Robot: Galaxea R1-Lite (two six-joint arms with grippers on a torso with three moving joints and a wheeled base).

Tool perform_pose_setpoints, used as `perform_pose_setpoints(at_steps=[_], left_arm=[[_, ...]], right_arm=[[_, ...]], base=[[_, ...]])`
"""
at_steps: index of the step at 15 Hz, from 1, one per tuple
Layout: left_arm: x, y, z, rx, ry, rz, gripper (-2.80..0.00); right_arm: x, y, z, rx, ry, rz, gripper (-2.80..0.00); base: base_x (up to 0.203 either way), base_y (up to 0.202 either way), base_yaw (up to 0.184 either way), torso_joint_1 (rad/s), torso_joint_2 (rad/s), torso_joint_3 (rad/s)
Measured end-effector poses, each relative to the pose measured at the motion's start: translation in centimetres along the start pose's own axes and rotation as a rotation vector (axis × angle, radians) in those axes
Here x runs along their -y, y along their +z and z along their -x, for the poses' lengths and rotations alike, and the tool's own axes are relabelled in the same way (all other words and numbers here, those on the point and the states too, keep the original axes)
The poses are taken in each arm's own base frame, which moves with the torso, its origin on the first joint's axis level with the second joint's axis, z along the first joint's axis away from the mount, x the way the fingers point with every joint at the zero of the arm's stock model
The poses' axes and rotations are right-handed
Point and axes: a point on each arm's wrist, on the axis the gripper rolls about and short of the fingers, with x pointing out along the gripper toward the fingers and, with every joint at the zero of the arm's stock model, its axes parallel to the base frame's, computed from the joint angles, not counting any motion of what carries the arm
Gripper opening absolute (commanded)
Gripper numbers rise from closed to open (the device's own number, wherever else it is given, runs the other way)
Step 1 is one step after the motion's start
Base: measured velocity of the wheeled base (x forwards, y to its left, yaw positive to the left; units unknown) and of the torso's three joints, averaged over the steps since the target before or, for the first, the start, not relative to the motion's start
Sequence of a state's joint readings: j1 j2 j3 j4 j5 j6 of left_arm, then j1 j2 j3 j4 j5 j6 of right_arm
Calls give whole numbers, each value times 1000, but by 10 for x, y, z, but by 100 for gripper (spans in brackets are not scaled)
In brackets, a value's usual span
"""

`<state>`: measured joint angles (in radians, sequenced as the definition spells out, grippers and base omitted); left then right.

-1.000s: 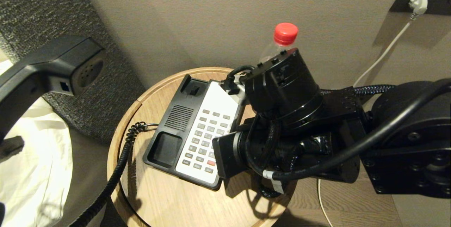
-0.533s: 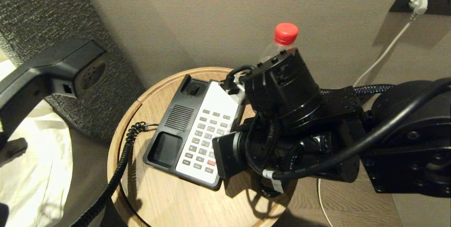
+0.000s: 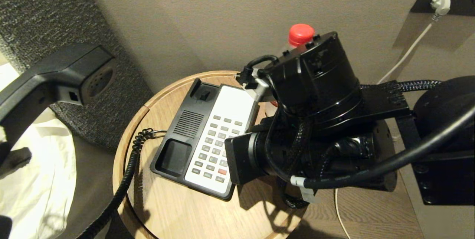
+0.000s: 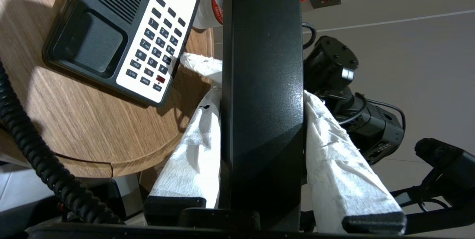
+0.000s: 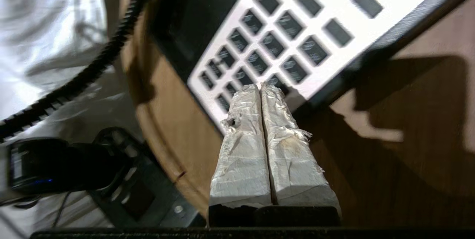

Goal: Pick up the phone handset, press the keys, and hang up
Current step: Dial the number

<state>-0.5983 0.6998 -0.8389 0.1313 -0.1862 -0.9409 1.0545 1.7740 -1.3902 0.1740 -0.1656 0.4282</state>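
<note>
Head view, from the left: the phone handset hangs in the air left of the round worktop, the left gripper clamping its jaws on it. Its coiled cord droops to the phone base. Rightward, the right gripper, jaws pressed together, hovers at the lower keys.
</note>
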Motion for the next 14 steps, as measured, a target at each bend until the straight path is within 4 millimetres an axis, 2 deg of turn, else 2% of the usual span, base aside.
perform_pose_setpoints(at_steps=[3,14], left_arm=[[-1,-1,0,-2,2,1,-280],[-4,-3,-2,4,-16,5,-280]], right_arm=[[-8,-5,0,-24,44,-30,-280],[-8,-24,-9,-90,30,-6,-280]], base=[[0,0,0,0,0,0],[0,0,0,0,0,0]])
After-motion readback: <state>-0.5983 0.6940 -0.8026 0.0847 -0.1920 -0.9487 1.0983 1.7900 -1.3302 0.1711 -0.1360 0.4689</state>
